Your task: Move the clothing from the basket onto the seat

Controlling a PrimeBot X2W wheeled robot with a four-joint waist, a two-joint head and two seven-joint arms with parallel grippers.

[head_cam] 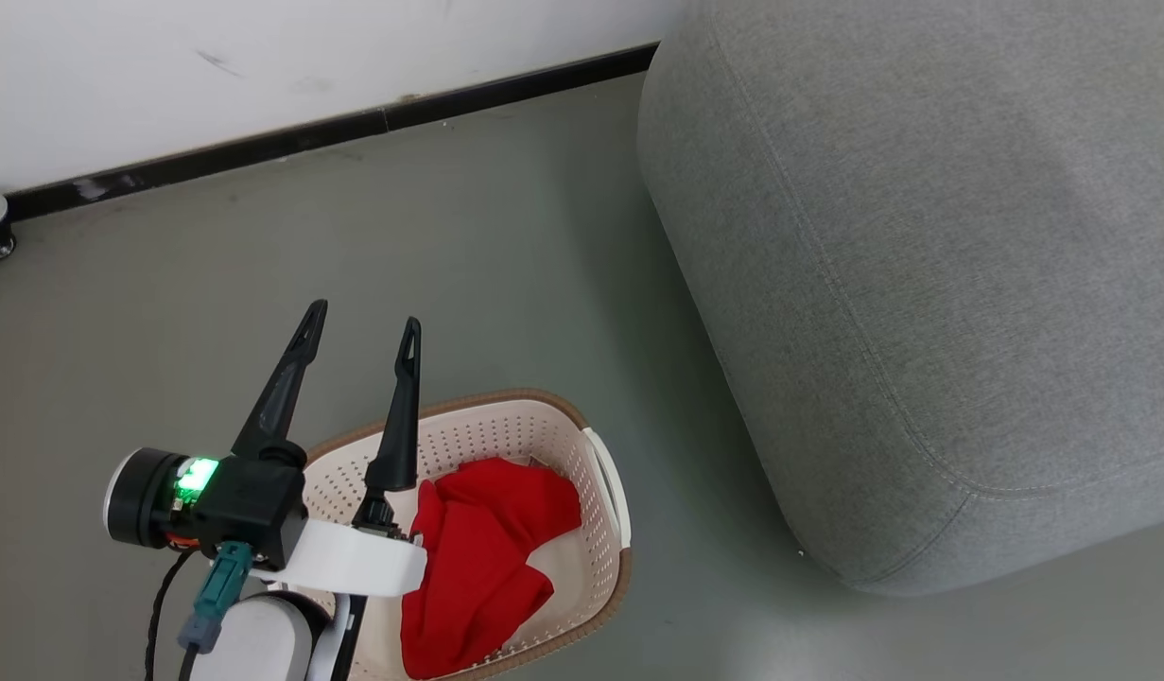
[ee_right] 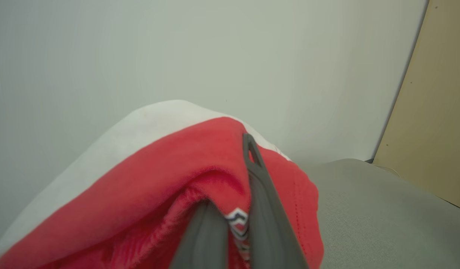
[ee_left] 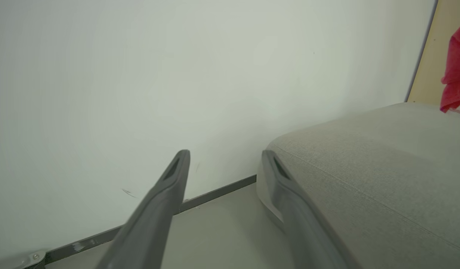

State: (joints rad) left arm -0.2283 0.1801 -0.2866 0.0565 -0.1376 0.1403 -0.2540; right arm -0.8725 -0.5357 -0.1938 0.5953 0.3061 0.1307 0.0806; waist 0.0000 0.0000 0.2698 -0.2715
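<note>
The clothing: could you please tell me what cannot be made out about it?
- Right wrist view: the held garment is folded over, hiding its lettering; fabric buries one fingertip of the right gripper, shut on it.
- Head view: the right edge cuts that garment to a red sliver.
- Head view: the left gripper and forearm cover part of the basket.

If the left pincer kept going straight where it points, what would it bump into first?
Probably the white wall: the open left pincer aims at it. The corner of the grey seat sits close beside one finger and might be brushed first; depth is unclear.
</note>
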